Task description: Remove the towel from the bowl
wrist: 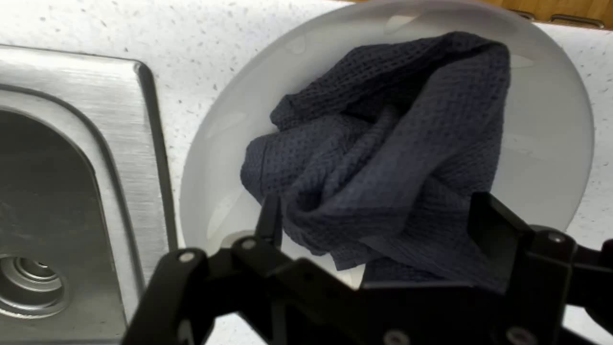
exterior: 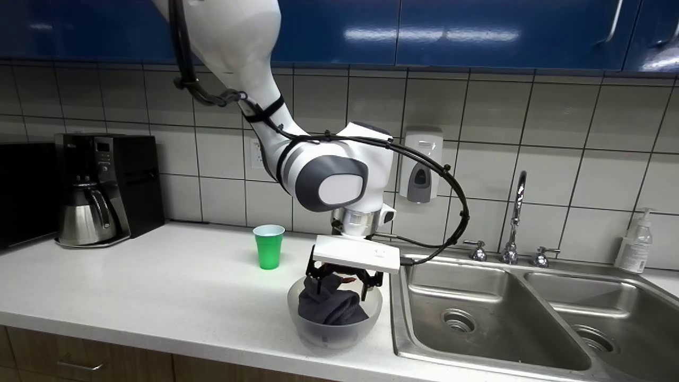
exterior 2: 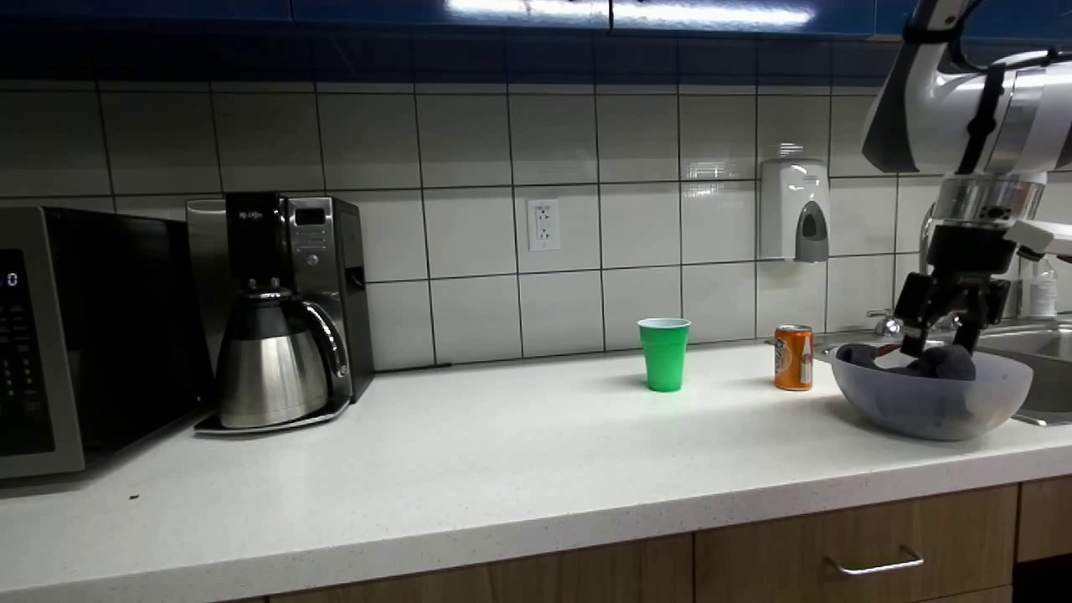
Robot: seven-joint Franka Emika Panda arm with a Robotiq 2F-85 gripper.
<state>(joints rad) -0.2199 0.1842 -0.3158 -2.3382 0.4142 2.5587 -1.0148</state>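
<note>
Dark slate waffle-weave towel (wrist: 378, 163) lies bunched under your black two-fingered gripper (exterior: 341, 293), whose fingers (wrist: 270, 220) stand well apart. The towel sits in your frosted, translucent round bowl (exterior 2: 930, 410), on the speckled white countertop (exterior 2: 502, 452) beside the stainless-steel double sink (exterior: 401, 313). Near the bowl you see an orange metal can (exterior 2: 793, 360), then a green, white-lined cup (exterior 2: 665, 360).

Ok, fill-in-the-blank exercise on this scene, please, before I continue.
The black two-fingered end effector is ____, not shut on the crumpled dark-grey cloth towel.
Of the tapered green plastic cup and the small orange metal can, the ____ stands nearer the round translucent bowl.
The towel lies in the ____.
The rectangular stainless-steel sink has ____ basins.

Missing words: open; can; bowl; two.
</note>
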